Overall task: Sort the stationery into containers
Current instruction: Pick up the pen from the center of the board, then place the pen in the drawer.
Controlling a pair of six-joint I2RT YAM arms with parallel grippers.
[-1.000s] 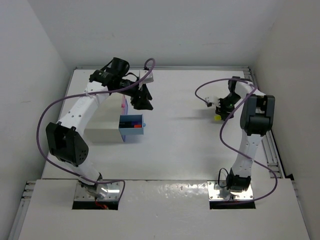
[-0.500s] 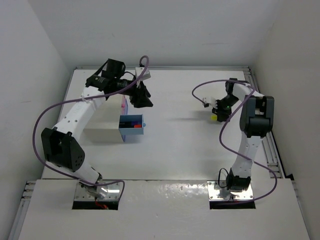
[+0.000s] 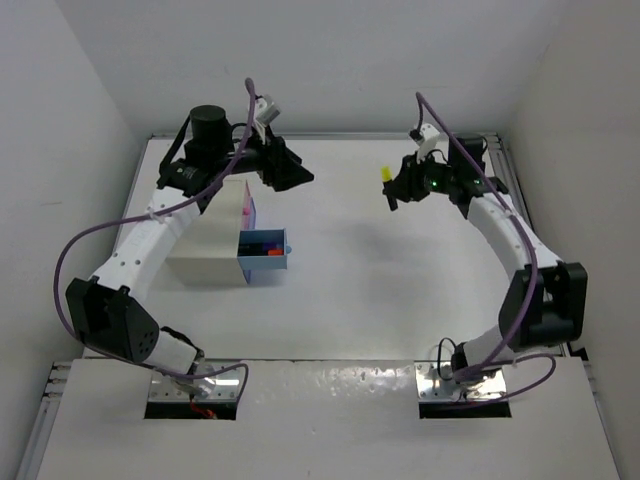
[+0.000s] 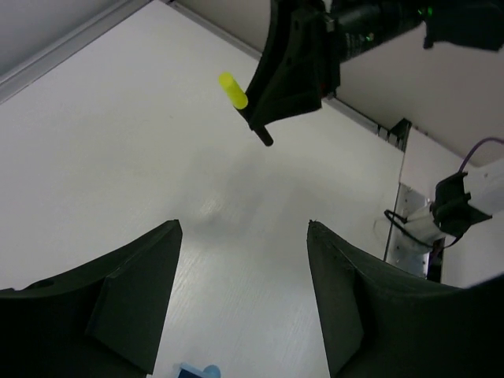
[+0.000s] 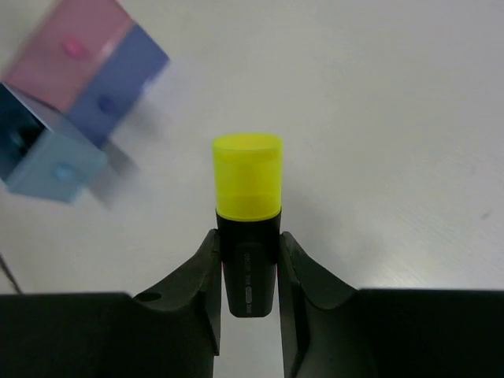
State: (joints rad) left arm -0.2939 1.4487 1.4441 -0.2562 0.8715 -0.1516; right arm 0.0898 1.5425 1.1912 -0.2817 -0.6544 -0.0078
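The right gripper (image 5: 247,256) jaws pinch a short black yellow-capped highlighter (image 5: 246,185), held above the white table (image 3: 350,285), well apart from the light blue plastic drawer (image 3: 262,272). The left gripper (image 4: 242,232) jaws stand spread, empty.

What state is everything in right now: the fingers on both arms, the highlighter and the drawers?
Highlighter, yellow cap on, held up in the air.
Right fingers, closed on the highlighter.
Left fingers, open, holding nothing.
Light blue drawer, pulled out, partly filled.
Pink drawer, looks pushed in, though the view is blurry.
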